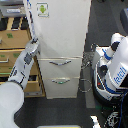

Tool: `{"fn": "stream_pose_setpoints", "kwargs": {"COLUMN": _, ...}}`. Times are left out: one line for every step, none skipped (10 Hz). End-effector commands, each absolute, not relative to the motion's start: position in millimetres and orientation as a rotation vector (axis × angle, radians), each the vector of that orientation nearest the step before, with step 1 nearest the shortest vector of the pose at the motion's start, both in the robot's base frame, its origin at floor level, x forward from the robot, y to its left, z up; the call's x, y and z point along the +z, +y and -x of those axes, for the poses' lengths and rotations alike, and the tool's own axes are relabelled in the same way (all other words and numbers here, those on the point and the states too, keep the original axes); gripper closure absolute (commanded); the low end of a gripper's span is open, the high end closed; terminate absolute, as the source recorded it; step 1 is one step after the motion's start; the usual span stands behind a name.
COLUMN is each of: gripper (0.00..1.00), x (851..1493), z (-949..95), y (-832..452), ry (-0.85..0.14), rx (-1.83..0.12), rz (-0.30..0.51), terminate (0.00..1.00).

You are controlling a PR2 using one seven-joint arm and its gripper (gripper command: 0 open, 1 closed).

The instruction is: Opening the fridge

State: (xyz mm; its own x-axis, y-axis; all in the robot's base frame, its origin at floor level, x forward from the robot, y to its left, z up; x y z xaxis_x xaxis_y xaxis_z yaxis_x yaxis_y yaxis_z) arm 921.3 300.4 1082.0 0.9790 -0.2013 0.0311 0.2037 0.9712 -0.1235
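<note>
The fridge (65, 35) is a tall white unit in the middle of the exterior view, with a green-marked sticker (43, 9) on its large upper door and two lower drawers with curved silver handles (60, 63). The upper door looks shut or nearly shut. My arm reaches up from the lower left, and my gripper (33, 45) is at the left edge of the upper door, near its bottom corner. The fingers are pressed against the door edge; I cannot tell whether they are open or shut.
A tan wooden drawer cabinet (12, 47) stands at the exterior view's left, right behind my arm. A white-and-blue robot body (114, 67) with cables stands at the right, close to the fridge. Dark floor lies in front.
</note>
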Motion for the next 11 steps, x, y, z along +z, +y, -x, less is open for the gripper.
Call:
{"fn": "stream_pose_setpoints", "kwargs": {"gripper": 1.00, "x": 1129.1, "z": -788.6, "y": 276.3, "ry": -0.106, "rx": -0.449, "rz": 0.099, "terminate": 0.00}}
{"fn": "stream_pose_setpoints", "kwargs": {"gripper": 1.00, "x": 1178.1, "z": -672.7, "y": 242.3, "ry": -0.172, "rx": -0.605, "rz": 0.056, "terminate": 0.00}}
{"fn": "stream_pose_setpoints", "kwargs": {"gripper": 1.00, "x": 1245.6, "z": -507.6, "y": 190.3, "ry": -0.268, "rx": -0.821, "rz": -0.021, "terminate": 0.00}}
{"fn": "stream_pose_setpoints", "kwargs": {"gripper": 1.00, "x": 1294.0, "z": -392.3, "y": 162.0, "ry": -0.322, "rx": -0.960, "rz": -0.007, "terminate": 0.00}}
{"fn": "stream_pose_setpoints", "kwargs": {"gripper": 1.00, "x": 1359.1, "z": -189.7, "y": 145.4, "ry": -0.384, "rx": -1.217, "rz": 0.064, "terminate": 0.00}}
{"fn": "stream_pose_setpoints", "kwargs": {"gripper": 1.00, "x": 1375.0, "z": -118.2, "y": 147.9, "ry": -0.439, "rx": -1.293, "rz": 0.070, "terminate": 0.00}}
{"fn": "stream_pose_setpoints", "kwargs": {"gripper": 1.00, "x": 1384.7, "z": 64.1, "y": 134.3, "ry": -0.594, "rx": -1.520, "rz": 0.073, "terminate": 0.00}}
{"fn": "stream_pose_setpoints", "kwargs": {"gripper": 1.00, "x": 1379.0, "z": 158.2, "y": 125.1, "ry": -0.678, "rx": -1.605, "rz": 0.049, "terminate": 0.00}}
{"fn": "stream_pose_setpoints", "kwargs": {"gripper": 1.00, "x": 1364.8, "z": 214.8, "y": 117.8, "ry": -0.737, "rx": -1.644, "rz": 0.035, "terminate": 0.00}}
{"fn": "stream_pose_setpoints", "kwargs": {"gripper": 1.00, "x": 1361.9, "z": 197.7, "y": 120.4, "ry": -0.721, "rx": -1.623, "rz": 0.049, "terminate": 0.00}}
{"fn": "stream_pose_setpoints", "kwargs": {"gripper": 1.00, "x": 1366.4, "z": 155.3, "y": 133.4, "ry": -0.685, "rx": -1.571, "rz": 0.092, "terminate": 0.00}}
